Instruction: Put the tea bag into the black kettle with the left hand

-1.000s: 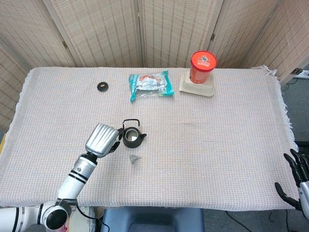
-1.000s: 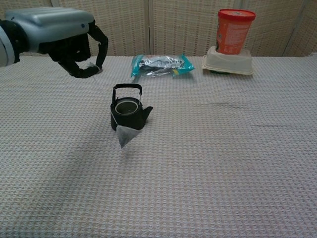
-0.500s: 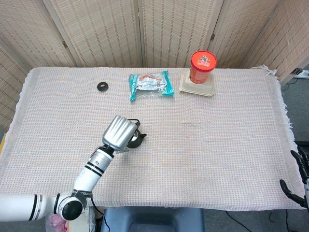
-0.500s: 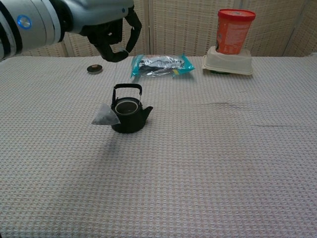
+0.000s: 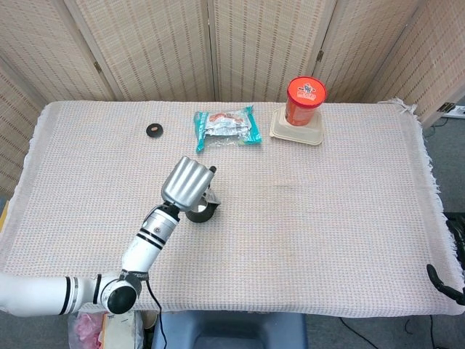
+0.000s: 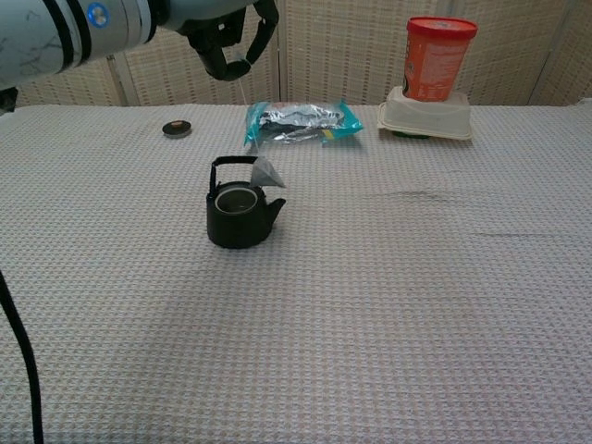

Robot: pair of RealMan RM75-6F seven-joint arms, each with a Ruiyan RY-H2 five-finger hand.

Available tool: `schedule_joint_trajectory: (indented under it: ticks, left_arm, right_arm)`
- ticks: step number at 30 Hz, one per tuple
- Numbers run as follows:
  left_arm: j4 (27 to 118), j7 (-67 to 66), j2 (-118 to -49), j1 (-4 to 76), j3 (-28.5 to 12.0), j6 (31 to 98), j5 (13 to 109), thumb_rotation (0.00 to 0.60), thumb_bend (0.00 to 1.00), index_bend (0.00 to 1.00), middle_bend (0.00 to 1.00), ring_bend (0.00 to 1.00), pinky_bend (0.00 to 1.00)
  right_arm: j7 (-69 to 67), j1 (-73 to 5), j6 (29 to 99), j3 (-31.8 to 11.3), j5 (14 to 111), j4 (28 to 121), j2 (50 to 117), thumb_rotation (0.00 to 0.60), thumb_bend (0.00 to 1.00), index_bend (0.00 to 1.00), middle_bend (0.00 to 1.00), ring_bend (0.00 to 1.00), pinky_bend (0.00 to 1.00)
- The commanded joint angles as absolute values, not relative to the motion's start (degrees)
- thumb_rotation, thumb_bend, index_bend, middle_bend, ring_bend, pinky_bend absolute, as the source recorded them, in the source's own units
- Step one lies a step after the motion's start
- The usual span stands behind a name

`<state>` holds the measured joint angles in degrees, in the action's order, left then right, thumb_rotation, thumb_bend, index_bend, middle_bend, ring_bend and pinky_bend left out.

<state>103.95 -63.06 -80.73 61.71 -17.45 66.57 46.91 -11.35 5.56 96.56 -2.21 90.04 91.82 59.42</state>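
Compared with half a second ago, my left hand is higher and further right, and the small grey pyramid tea bag has swung from the left side of the kettle to its right rim. The fingers are curled together on the thin string, so the bag hangs below the hand, just above the spout side of the small black iron kettle.

The kettle stands open under the hand; I cannot tell what is inside it. In the head view the hand covers part of the kettle.

Left of the hand lies a small black round lid. Behind the hand to the right lies a teal plastic snack packet, then a red cylinder can on a cream lidded box.

Of my right hand only a dark part shows at the far right edge; I cannot tell how its fingers lie.
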Motion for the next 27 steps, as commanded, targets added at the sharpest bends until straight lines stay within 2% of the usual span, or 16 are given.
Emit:
schedule_joint_trajectory:
  ticks: [1,11,20,27]
  left_arm:
    - [102.93,-61.05,-80.27,61.62,-16.76,66.03,46.76,0.600,0.44,0.60,1.00,1.00,1.00]
    - [98.66,-54.98,-80.08,61.30,-14.31,63.06,48.11,0.600,0.44,0.60,1.00,1.00,1.00]
    - [98.83,-53.71,-79.99,61.73,-13.65,63.19,48.06,0.600,0.44,0.60,1.00,1.00,1.00]
    - [97.95,-49.67,-81.92,60.36,-11.61,62.74,48.95,0.600,0.44,0.60,1.00,1.00,1.00]
  right_arm:
    - [-10.82,5.54,96.46,-2.35,89.86,92.10,59.56,0.600,0.27,0.00,0.00,0.00,0.00]
    - [-9.82,6.04,97.81,-2.09,91.23,92.31,60.01,0.600,0.27,0.00,0.00,0.00,0.00]
    - [-10.01,6.54,98.57,-2.16,91.23,92.11,60.09,0.600,0.27,0.00,0.00,0.00,0.00]
    - [-9.11,6.71,99.05,-1.92,92.20,91.91,60.53,0.600,0.27,0.00,0.00,0.00,0.00]
